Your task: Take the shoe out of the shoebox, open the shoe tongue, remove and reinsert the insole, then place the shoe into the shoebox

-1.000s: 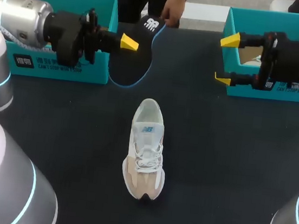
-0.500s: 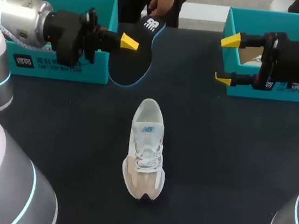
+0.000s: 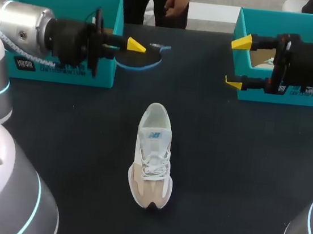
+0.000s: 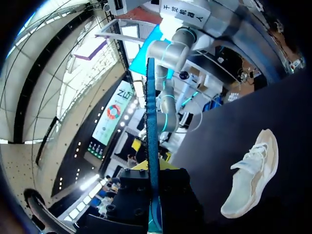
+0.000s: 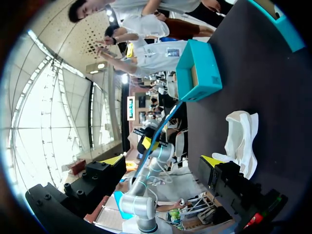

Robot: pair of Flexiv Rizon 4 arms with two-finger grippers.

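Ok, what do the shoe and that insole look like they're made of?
White and beige lace-up sneaker: matte woven mesh with suede-like beige panels, judging by its soft, dull surface. Thin dark blue-edged insole: probably foam, fabric-topped; seen edge-on, it's hard to tell.

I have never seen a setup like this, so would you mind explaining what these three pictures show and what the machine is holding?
This is a robot with two arms at a dark table. The square picture looks down from above and behind it; each round one comes from a camera on a wrist. A white shoe lies in the middle; the left shoebox and the right shoebox, both teal, stand at the far corners. The left gripper has its fingers shut on the shoe's dark insole, seen almost edge-on. The right gripper is open and holds nothing.
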